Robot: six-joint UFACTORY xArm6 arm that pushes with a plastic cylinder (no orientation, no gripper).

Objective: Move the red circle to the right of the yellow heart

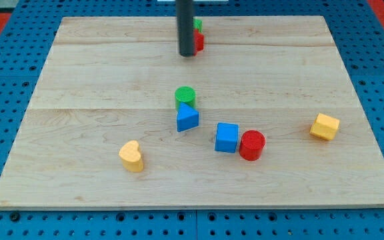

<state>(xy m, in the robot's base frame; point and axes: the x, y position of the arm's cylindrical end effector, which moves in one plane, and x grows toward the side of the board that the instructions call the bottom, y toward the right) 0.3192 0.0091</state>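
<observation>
Rod only, no jaws on rig. My tip (pixel 187 55) at worktop (pixel 79 80) top, just in front of red block (pixel 199 43) and green block (pixel 197 25). Red circle (pixel 252 145) touches blue cube (pixel 227 137), well right of yellow heart (pixel 132 156). Risk: leftward push drags cube along, or circle rolls off tip; blue triangle (pixel 187 118), green cylinder (pixel 185 96) near approach path.

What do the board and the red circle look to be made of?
The board looks like pale unfinished wood: visible grain and plank seams. The red circle seems moulded or printed plastic, matte, uniformly coloured. My tip is far off at the view's top.
</observation>
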